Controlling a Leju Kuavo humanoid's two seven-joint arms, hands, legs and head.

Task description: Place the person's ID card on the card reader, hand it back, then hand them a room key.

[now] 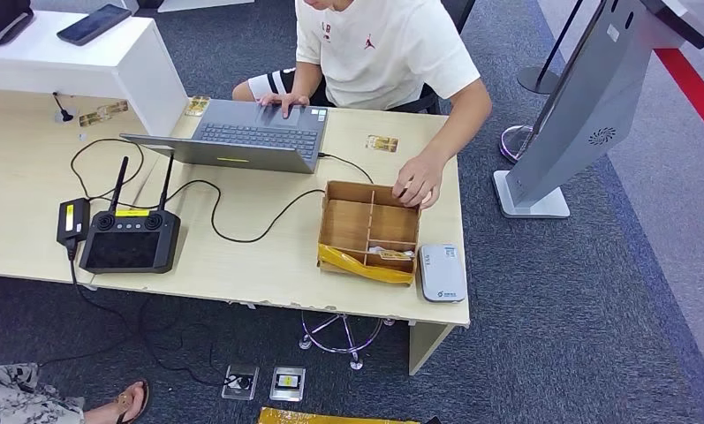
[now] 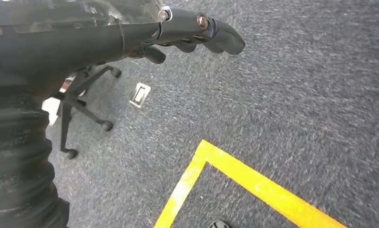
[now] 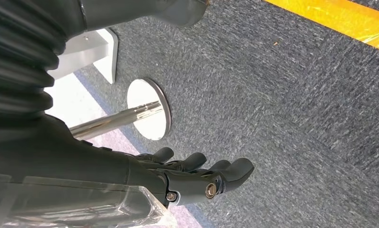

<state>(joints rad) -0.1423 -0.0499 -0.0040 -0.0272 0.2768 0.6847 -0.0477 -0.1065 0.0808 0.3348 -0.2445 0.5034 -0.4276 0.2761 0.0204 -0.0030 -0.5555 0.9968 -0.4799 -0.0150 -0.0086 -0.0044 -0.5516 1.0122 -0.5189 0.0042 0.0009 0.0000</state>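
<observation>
On desk's right edge: card reader (image 1: 442,272) beside wooden organizer (image 1: 369,231).
Organizer: person's hand (image 1: 417,182) reaching in.
Left hand (image 2: 197,35): empty, fingers apart.
Right hand (image 3: 201,173): same.

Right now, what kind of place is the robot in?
Probably a mock hotel front desk: a person sits at a desk with a laptop, a divided card box, and a white card reader.

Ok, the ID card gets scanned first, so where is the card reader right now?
In the head view the card reader lies flat at the table's near right corner, just right of the wooden divider box, below the person's hand.
</observation>
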